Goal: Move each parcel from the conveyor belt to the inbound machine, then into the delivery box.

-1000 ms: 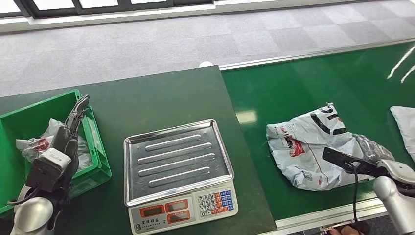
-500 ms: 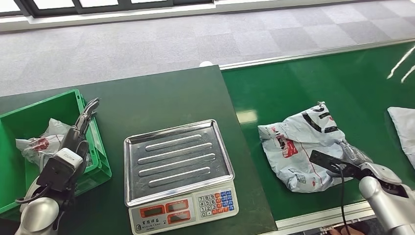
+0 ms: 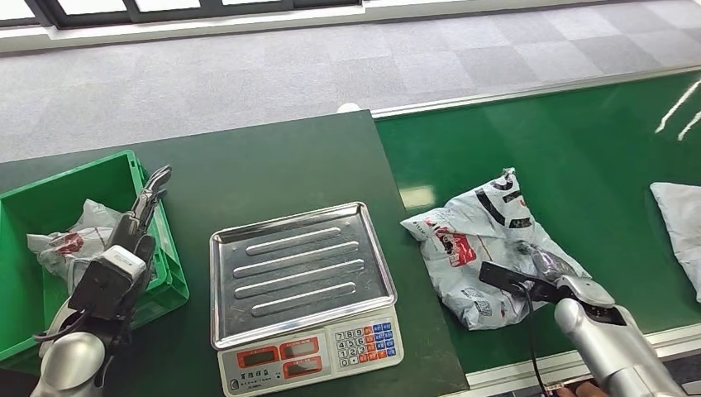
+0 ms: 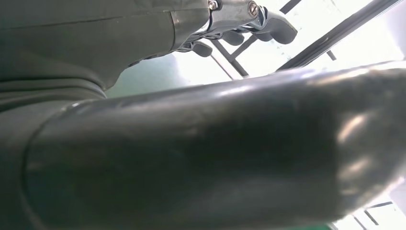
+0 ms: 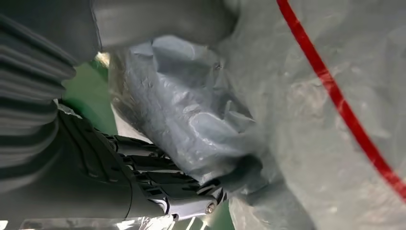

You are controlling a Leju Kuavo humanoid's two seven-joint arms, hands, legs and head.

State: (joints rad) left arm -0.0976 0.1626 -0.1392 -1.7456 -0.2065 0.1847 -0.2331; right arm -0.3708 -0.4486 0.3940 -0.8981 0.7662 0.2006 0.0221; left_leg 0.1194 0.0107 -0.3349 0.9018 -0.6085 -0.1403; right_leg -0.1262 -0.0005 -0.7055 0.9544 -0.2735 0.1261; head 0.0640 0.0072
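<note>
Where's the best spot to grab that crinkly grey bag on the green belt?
Probably the near, loose edge of the grey parcel, coming from the robot's side: the soft, crumpled plastic bunches easily there, and the right hand already grips a fold.

A parcel-sorting station in a logistics or warehouse-type setting. A green conveyor belt [image 3: 579, 141] with a metal edge rail carries printed plastic mail bags [image 3: 488, 240]; beside it, a dark green table [image 3: 273, 165] bears an electronic weighing scale [image 3: 302, 285] near its front edge and a green plastic crate [image 3: 25, 203] at its left edge. Grey carpet tiles [image 3: 248, 66] cover the floor.
</note>
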